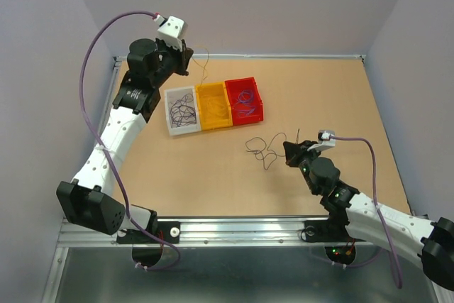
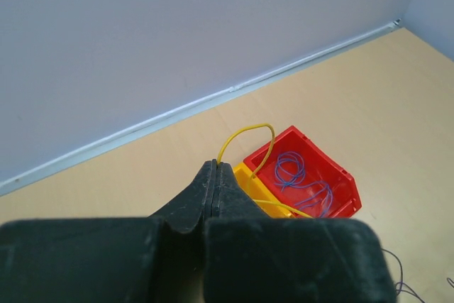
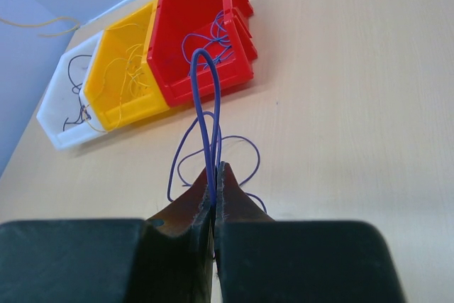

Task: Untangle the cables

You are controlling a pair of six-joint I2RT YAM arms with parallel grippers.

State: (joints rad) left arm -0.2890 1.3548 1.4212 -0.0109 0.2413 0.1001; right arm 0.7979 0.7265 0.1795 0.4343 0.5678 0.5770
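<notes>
Right wrist is showing the right gripper pinching a purple wire off the mid-table tangle while the left gripper is clamping a yellow wire over the far-left bins, sorting roughly halfway.

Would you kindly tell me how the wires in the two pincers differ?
The left pincer holds a yellow wire, the right pincer a purple wire. The yellow wire is up by the bins; the purple wire sits farther out. Both are thin loops, pinched between shut fingers.

End effector pinching yellow wire, red bin beyond
</notes>
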